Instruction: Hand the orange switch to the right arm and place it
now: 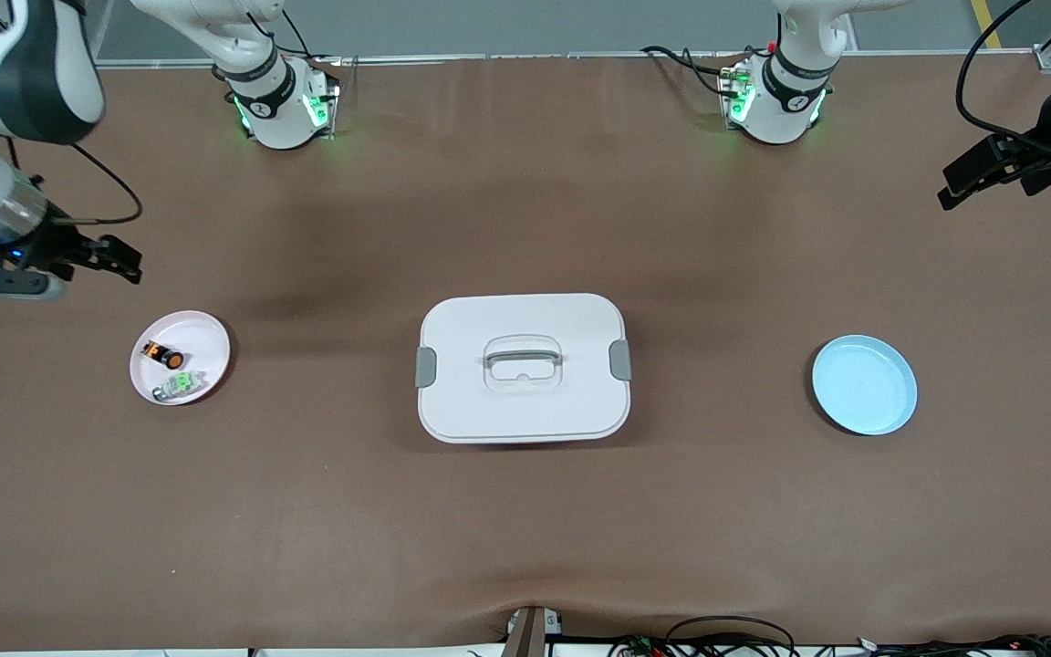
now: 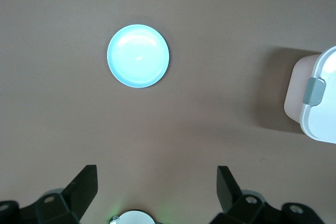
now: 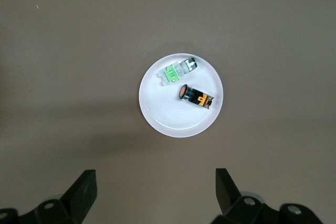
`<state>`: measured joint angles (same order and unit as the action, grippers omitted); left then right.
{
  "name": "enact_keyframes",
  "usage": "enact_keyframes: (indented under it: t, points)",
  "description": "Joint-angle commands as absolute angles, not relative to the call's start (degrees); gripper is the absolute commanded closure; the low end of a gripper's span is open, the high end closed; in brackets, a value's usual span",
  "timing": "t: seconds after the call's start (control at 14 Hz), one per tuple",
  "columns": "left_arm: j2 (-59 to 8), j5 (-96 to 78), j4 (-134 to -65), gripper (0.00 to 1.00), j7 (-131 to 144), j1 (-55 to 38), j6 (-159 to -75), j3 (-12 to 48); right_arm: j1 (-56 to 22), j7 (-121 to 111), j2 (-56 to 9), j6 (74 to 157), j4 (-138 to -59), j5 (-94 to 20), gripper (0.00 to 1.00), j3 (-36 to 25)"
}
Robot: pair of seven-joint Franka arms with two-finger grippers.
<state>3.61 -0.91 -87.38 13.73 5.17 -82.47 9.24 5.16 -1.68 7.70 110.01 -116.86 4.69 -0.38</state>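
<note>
The orange switch (image 1: 165,355) is a tiny black cylinder with an orange end. It lies in a small white plate (image 1: 208,334) toward the right arm's end of the table. It also shows in the right wrist view (image 3: 196,96), on the plate (image 3: 173,121). My right gripper (image 1: 119,258) is open and empty, in the air over the table beside that plate; its open fingertips frame bare table in its wrist view (image 3: 156,177). My left gripper (image 1: 954,192) is open and empty, in the air at the left arm's end of the table (image 2: 157,174).
A small grey part with a green top (image 1: 181,385) lies beside the switch in the white plate (image 3: 176,72). A white lidded box (image 1: 489,315) with a handle stands mid-table (image 2: 320,98). A light blue plate (image 1: 864,384) lies toward the left arm's end (image 2: 138,56).
</note>
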Motion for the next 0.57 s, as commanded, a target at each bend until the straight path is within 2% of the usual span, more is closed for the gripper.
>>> enact_keyframes:
  t: [0.0,0.5]
  points:
    - [4.2,-1.0,-87.6,0.0,14.0,4.7,-82.1,8.8,5.2,-0.7,6.8,104.7,-108.6,4.8,0.0,-0.5]
    - [3.6,-0.9,-87.7,0.0,13.9,4.4,-82.5,9.3,3.6,-0.4,4.1,104.1,-98.4,4.5,0.0,-0.4]
